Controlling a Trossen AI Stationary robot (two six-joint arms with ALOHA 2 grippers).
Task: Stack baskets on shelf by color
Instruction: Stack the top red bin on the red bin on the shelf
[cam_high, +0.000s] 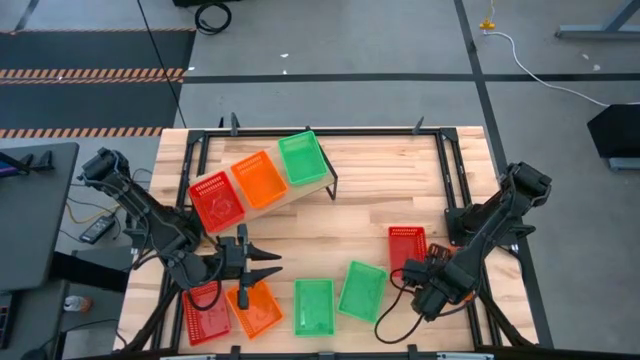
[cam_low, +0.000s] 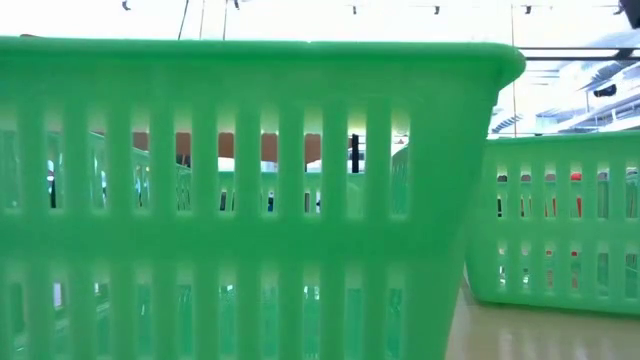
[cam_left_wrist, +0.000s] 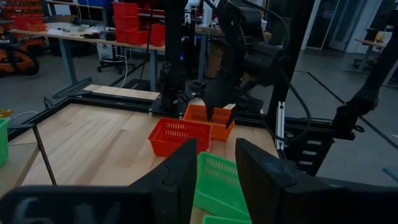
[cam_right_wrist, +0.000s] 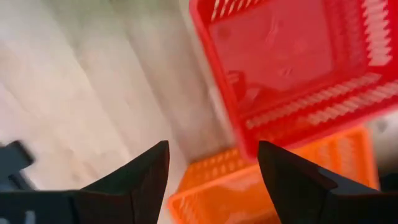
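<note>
right gripper (cam_right_wrist: 212, 145) | jaws apart over orange basket (cam_right_wrist: 224, 182) | red basket (cam_right_wrist: 292, 56) beyond

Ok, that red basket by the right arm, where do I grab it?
Probably best to come straight down with the right gripper and straddle the rim of the red basket's long wall on the table-centre side. It sits flat, open side up, with thin walls. The orange basket crowds the other side.

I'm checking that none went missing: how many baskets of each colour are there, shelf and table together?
Red baskets: 3
Orange baskets: 3
Green baskets: 3
Total: 9
</note>
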